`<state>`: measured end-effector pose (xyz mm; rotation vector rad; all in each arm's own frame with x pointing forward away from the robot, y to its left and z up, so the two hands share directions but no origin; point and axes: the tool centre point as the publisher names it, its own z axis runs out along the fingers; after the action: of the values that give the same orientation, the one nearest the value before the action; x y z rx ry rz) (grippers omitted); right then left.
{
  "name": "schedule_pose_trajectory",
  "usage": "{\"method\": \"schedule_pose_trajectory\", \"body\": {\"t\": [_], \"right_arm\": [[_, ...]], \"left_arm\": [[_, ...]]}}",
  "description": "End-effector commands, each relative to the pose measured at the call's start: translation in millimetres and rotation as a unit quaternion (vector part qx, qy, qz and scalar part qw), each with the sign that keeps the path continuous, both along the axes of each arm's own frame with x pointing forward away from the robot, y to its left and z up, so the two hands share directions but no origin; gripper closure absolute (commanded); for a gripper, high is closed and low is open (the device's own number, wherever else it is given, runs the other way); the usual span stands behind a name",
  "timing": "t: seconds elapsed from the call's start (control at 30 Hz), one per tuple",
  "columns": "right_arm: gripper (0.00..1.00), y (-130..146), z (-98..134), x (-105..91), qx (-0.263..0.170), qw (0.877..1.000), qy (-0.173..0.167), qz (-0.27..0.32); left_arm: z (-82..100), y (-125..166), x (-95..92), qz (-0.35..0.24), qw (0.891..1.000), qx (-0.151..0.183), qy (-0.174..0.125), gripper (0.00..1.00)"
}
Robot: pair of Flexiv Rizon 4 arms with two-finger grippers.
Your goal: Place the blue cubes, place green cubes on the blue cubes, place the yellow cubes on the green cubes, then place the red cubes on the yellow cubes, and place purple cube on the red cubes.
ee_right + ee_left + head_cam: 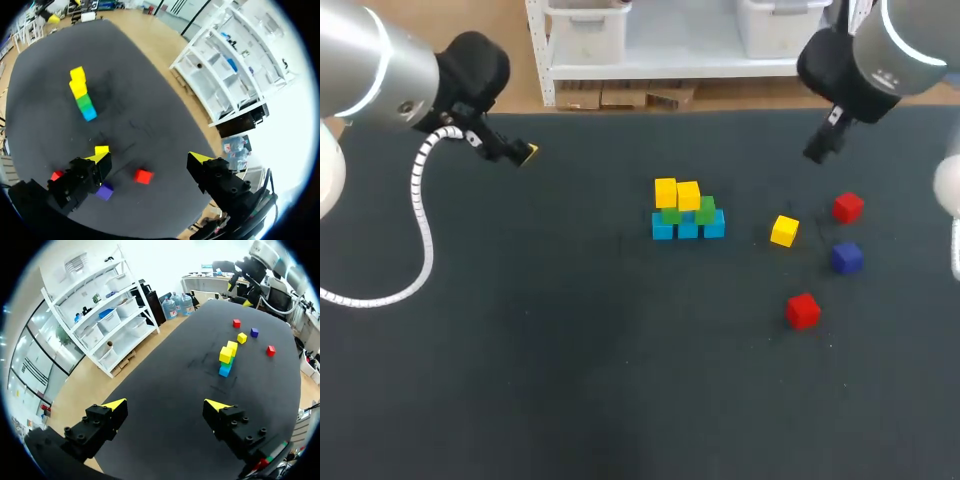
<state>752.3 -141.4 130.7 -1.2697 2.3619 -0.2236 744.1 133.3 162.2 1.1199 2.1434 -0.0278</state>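
Found the black, yellow-tipped left gripper [166, 407] well to the left of the stepped pile [687, 212] of small cubes, raised over the dark matte table [520, 350]. Saw its fingers spread wide, with nothing between them. Counted in the pile three small light-blue cubes [688, 229] side by side on the table, two small green cubes [706, 210] resting on those, and two bright yellow cubes [666, 192] touching each other on top of the green. Spotted a loose yellow cube [784, 230] lying near the pile's right side, apart from it. Noted farther right of the pile a small red cube [848, 207] and a small dark purple cube [847, 257], the red on the farther side. Found a second red cube [803, 310] right of the pile and nearer the front edge than all the others. Saw the black, yellow-tipped right gripper [150, 159] up above the table, right of the pile and beyond it, fingers parted and holding nothing, clear of every cube.
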Motion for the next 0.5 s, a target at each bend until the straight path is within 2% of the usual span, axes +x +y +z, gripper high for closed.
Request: {"method": "schedule_pose_trajectory", "body": {"t": [0.03,0.2,0.27,0.5], "right_arm": [[0.0,6.3,-14.9,3.3,-0.001,0.999,0.042,0.01],[0.0,10.0,-40.7,-1.9,0.01,0.997,0.076,0.033],[0.0,14.3,-51.7,-6.7,0.002,0.995,0.085,0.044],[0.0,24.9,-69.1,-18.4,0.01,0.992,0.102,0.069]], "left_arm": [[-0.1,1.4,0.6,-0.003,1.0,-0.002,0.0,0.0],[-0.1,1.4,0.6,-0.003,1.0,-0.002,0.0,0.0],[-0.1,1.4,0.6,-0.003,1.0,-0.002,0.0,0.0],[-0.1,1.4,0.6,-0.003,1.0,-0.002,0.0,0.0]]}}
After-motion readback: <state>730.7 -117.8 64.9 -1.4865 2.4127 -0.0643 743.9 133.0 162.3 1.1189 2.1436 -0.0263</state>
